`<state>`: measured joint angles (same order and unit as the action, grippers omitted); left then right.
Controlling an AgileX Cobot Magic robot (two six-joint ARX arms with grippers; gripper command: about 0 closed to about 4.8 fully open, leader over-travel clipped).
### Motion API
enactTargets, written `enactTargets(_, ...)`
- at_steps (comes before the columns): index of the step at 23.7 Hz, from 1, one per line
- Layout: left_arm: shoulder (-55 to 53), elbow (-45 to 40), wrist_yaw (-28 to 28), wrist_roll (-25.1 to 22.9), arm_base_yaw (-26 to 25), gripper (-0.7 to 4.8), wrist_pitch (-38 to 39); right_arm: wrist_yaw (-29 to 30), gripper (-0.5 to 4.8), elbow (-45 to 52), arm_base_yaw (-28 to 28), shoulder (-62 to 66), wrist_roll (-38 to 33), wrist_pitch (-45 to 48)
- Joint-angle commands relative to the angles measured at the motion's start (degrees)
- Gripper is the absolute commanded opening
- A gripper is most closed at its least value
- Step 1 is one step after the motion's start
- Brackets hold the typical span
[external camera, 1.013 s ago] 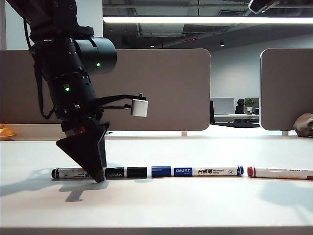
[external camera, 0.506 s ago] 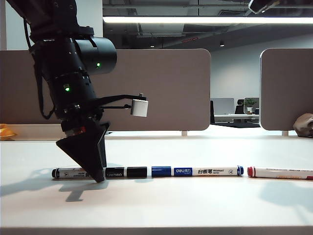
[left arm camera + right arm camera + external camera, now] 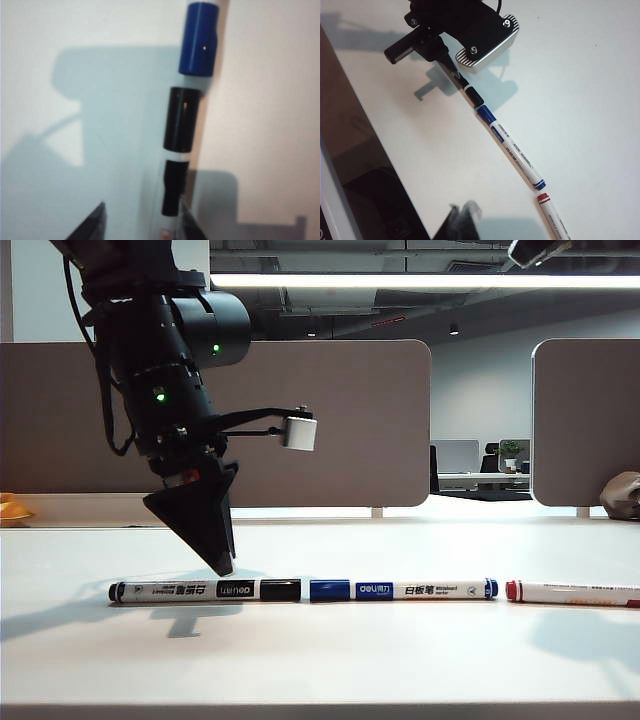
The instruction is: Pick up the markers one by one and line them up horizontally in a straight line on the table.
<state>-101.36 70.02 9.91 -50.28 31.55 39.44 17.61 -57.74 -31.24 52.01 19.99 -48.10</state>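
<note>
Three markers are lying end to end in a near-straight row on the white desk (image 3: 400, 660): the black-capped marker (image 3: 205, 591) at the exterior view's left, the blue-capped marker (image 3: 403, 589) in the middle, the red-capped marker (image 3: 572, 593) at the right running out of frame. The left gripper (image 3: 222, 562) is hovering just above the black-capped marker's barrel, jaws spread and grasping nothing. The right gripper (image 3: 462, 222) is sitting above the desk near the red-capped marker, only its dark tip showing, jaws clenched and empty.
</note>
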Motion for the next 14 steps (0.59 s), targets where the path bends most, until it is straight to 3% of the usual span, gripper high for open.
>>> enactTargets(1, 0.26, 1.18, 0.2, 1.49, 0.13, 1.83, 2.99, 0.11, -0.03, -0.37, 0.0, -0.2, 0.0, 0.31)
enactTargets(9, 5.07, 1.68, 0.2, 2.78, 2.56, 1.42, 4.52, 0.11, -0.03, -0.37, 0.0, -0.2, 0.0, 0.33)
enactTargets(11, 6.97, 1.68, 0.11, 4.42, 3.26, 0.54, 5.11, 0.11, -0.03, -0.37, 0.0, -0.2, 0.0, 0.31)
enactTargets(12, 9.29, 1.7, 0.15, 8.9, 3.61, -0.04, 5.25, 0.09, -0.03, -0.37, 0.0, -0.2, 0.0, 0.33)
enactTargets(14, 12.96, 1.7, 0.37, 16.02, 3.58, -0.05, 4.35, 0.07, -0.03, -0.37, 0.02, -0.2, -0.09, 1.05)
